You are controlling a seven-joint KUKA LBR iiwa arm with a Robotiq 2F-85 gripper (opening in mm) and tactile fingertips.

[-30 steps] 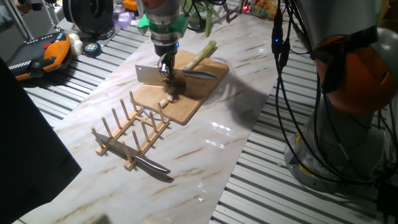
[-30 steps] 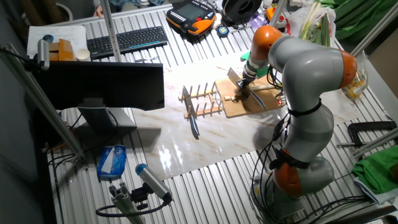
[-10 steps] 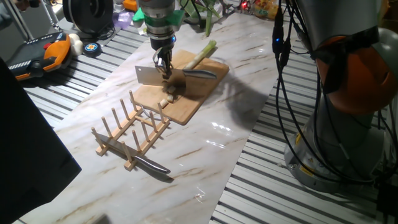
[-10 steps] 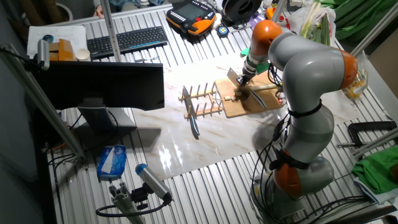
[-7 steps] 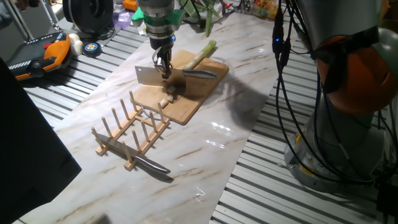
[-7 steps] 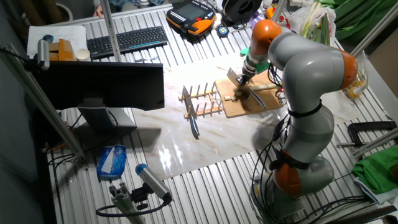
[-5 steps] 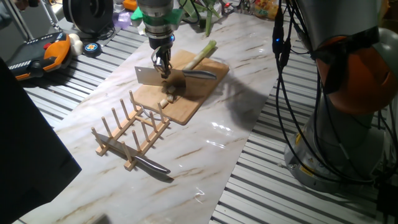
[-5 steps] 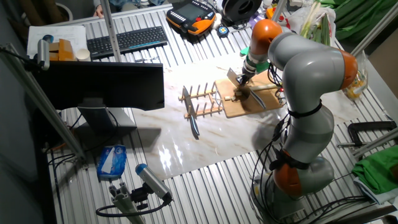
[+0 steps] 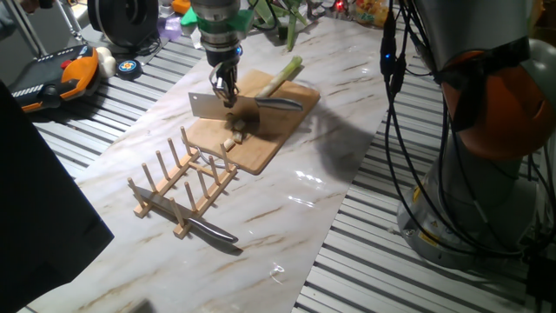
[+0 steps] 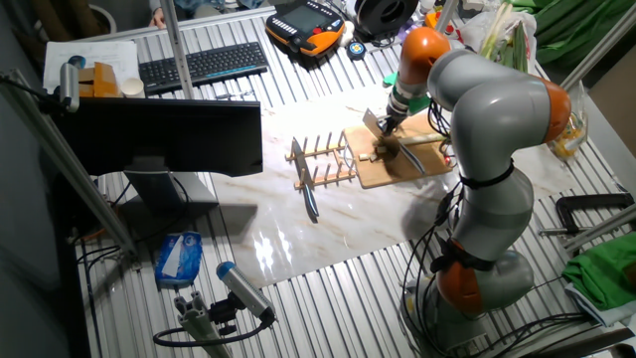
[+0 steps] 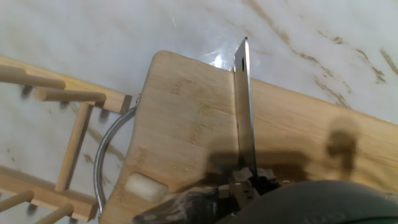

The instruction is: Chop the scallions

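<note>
End effector (image 9: 229,94) gripped the cleaver (image 9: 208,105) above the cutting board (image 9: 269,130); the scallions (image 9: 280,76) lay just beyond it, a cut chunk (image 11: 142,186) beside the blade.

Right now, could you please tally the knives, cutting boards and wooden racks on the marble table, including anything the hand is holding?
Knives: 2 (cleaver in the hand, knife on the rack)
Cutting boards: 1
Wooden peg racks: 1
Total: 4
</note>
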